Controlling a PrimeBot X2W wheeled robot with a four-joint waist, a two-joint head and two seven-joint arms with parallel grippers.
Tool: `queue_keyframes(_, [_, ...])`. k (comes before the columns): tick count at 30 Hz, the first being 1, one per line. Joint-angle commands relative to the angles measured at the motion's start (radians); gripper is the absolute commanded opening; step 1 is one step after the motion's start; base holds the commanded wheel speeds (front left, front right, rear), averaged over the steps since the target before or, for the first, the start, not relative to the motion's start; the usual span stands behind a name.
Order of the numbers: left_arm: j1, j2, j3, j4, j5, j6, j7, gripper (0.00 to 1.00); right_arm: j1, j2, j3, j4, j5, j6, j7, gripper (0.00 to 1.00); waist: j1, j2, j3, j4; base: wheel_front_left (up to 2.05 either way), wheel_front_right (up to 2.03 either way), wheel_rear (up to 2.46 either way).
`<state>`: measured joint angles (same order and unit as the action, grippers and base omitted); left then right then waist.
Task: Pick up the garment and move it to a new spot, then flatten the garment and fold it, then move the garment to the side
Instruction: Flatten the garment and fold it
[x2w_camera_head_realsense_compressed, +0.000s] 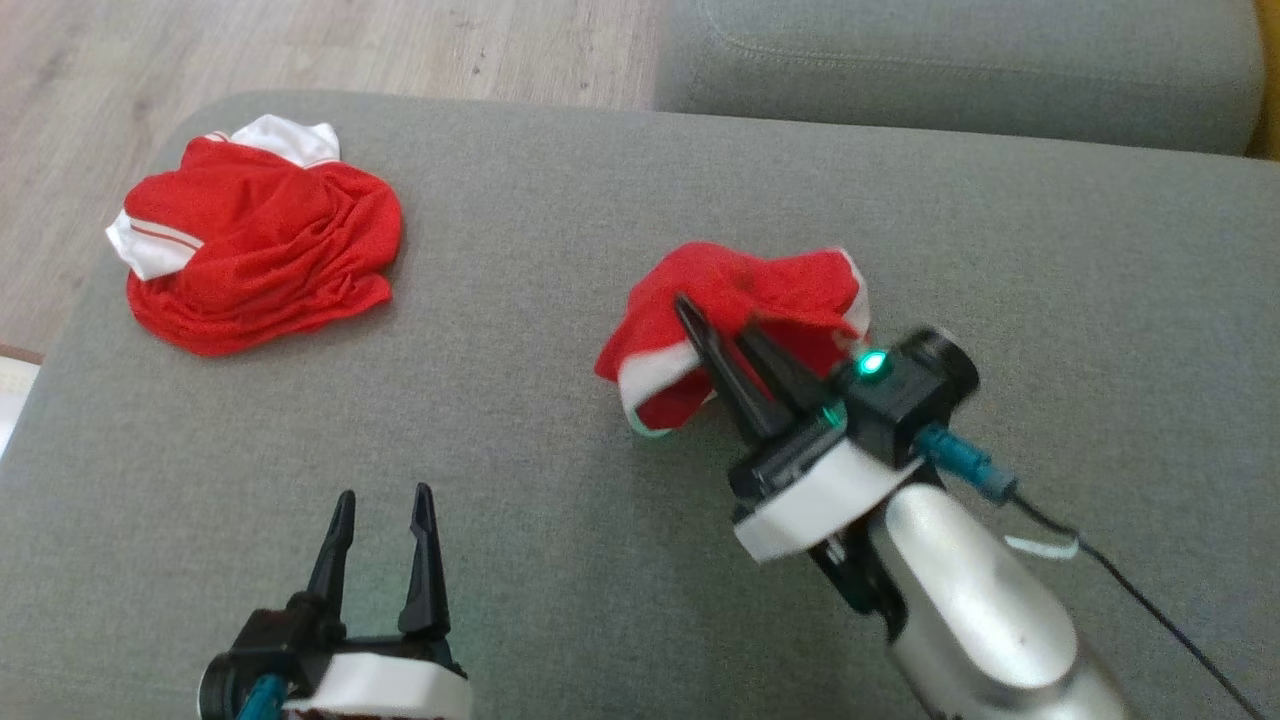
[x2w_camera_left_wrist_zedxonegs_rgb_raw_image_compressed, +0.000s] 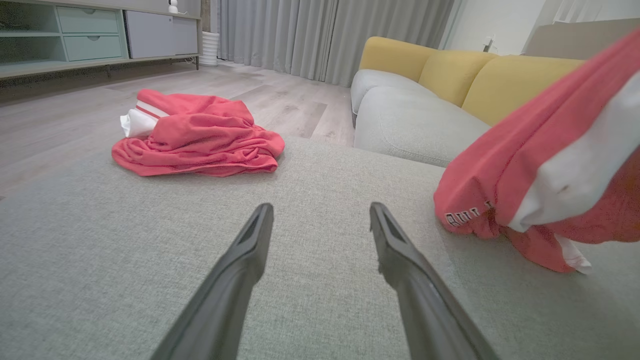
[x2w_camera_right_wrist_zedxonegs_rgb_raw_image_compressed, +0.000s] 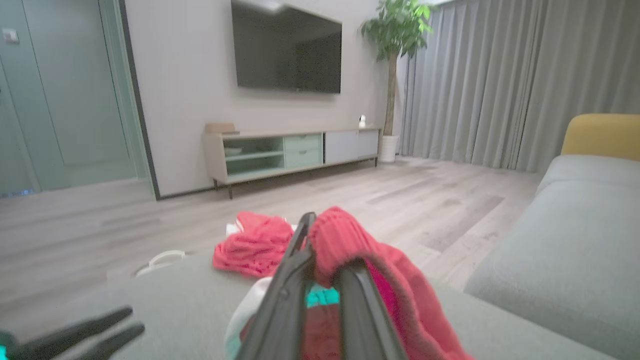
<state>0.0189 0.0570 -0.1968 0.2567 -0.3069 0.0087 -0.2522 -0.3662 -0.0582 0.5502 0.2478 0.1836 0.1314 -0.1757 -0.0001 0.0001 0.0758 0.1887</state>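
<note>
The right jaws pinch narrow on a bunched red fabric garment with white trim (x2w_camera_head_realsense_compressed: 770, 295), mid-seat on the grey fabric sofa cushion (x2w_camera_head_realsense_compressed: 560, 560). The garment's shape is unreadable and its small lettering blurred. The pale right forearm (x2w_camera_head_realsense_compressed: 970, 590) slants in from the lower right, cut off. The left jaws stand wide and empty, pointing forward.

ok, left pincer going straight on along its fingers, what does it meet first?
Left pincer probably meets bare grey cushion, just right of the crumpled red garment; tilt unclear.
</note>
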Motion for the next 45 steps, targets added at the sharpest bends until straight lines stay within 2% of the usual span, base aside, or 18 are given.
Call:
queue_keyframes(1, [-0.021,-0.001,0.036,-0.023,0.011,-0.001,-0.010,1.00,-0.082,0.008,0.029,-0.094,0.046,-0.001,0.020,0.00,0.0001,-0.0001,-0.009,-0.002,0.00,0.00,0.00])
queue_keyframes(5, [-0.018,-0.002,0.036,-0.025,0.014,-0.004,-0.010,1.00,-0.119,0.008,-0.020,-0.149,0.106,-0.001,0.052,0.00,0.0001,-0.0001,-0.016,-0.001,0.00,0.00,0.00])
queue_keyframes(7, [-0.018,-0.003,0.034,-0.027,0.015,-0.006,-0.010,1.00,-0.122,0.008,-0.119,-0.133,0.114,-0.001,0.075,0.00,0.0001,-0.0001,-0.014,0.000,0.00,0.00,0.00])
queue_keyframes(13, [-0.026,-0.005,0.025,-0.029,0.013,-0.009,-0.010,1.00,-0.092,0.008,-0.335,0.050,-0.001,-0.001,0.137,0.00,0.0001,-0.0001,0.013,0.001,0.00,0.00,0.00])
queue_keyframes(18, [-0.037,-0.006,0.017,-0.030,0.014,-0.011,-0.010,1.00,-0.068,0.008,-0.477,0.205,-0.089,-0.001,0.129,0.00,0.0001,-0.0001,0.038,-0.002,0.00,0.00,0.00])
queue_keyframes(23, [-0.042,-0.006,0.009,-0.030,0.019,-0.015,-0.010,1.00,-0.068,0.003,-0.591,0.304,-0.164,-0.001,0.092,0.00,0.0001,-0.0001,0.055,-0.009,0.00,0.00,0.00])
queue_keyframes(27, [-0.048,-0.006,-0.003,-0.027,0.021,-0.018,-0.010,1.00,-0.078,-0.018,-0.639,0.360,-0.202,-0.001,0.057,0.00,0.0001,-0.0001,0.064,-0.014,0.00,0.00,0.00])
queue_keyframes(28, [-0.049,-0.006,-0.007,-0.027,0.020,-0.019,-0.010,1.00,-0.079,-0.026,-0.640,0.374,-0.212,-0.001,0.050,0.13,0.0001,-0.0001,0.066,-0.016,0.00,0.00,0.00])
queue_keyframes(29, [-0.051,-0.007,-0.010,-0.026,0.019,-0.019,-0.010,1.00,-0.081,-0.032,-0.639,0.388,-0.216,-0.001,0.042,0.36,0.0001,-0.0001,0.068,-0.017,0.00,0.00,0.00])
queue_keyframes(30, [-0.053,-0.007,-0.014,-0.025,0.018,-0.019,-0.010,1.00,-0.082,-0.040,-0.637,0.399,-0.222,-0.001,0.029,1.00,0.0001,-0.0001,0.069,-0.019,0.00,0.00,0.00])
queue_keyframes(38, [-0.051,-0.007,-0.040,-0.017,0.010,-0.016,-0.010,1.00,-0.054,-0.063,-0.627,0.444,-0.221,-0.001,-0.037,1.00,0.0001,-0.0001,0.057,-0.038,0.00,0.00,0.00])
queue_keyframes(45, [-0.047,-0.007,-0.058,-0.013,0.006,-0.018,-0.010,1.00,0.021,-0.054,-0.662,0.368,-0.219,-0.001,-0.070,1.00,0.0001,-0.0001,0.030,-0.058,0.00,0.00,0.00])
